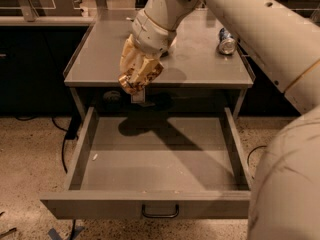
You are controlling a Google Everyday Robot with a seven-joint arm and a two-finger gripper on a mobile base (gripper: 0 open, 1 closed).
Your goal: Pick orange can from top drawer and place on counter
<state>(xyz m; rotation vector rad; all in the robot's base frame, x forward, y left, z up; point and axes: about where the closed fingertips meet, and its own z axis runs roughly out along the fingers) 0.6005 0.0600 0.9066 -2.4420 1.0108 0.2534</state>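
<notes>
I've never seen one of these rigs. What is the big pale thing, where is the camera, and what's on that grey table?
The pale jointed shape is the robot's single arm, reaching in from the right. Part of it sits close to the lens at lower right. There is one camera, looking down from in front of the open top drawer. How it is mounted cannot be told. The arm ends in a two-finger tool. The tool hangs at the front edge of the counter, above the back of the drawer, shut on the orange can. A blue and silver can lies at the counter's far right.
</notes>
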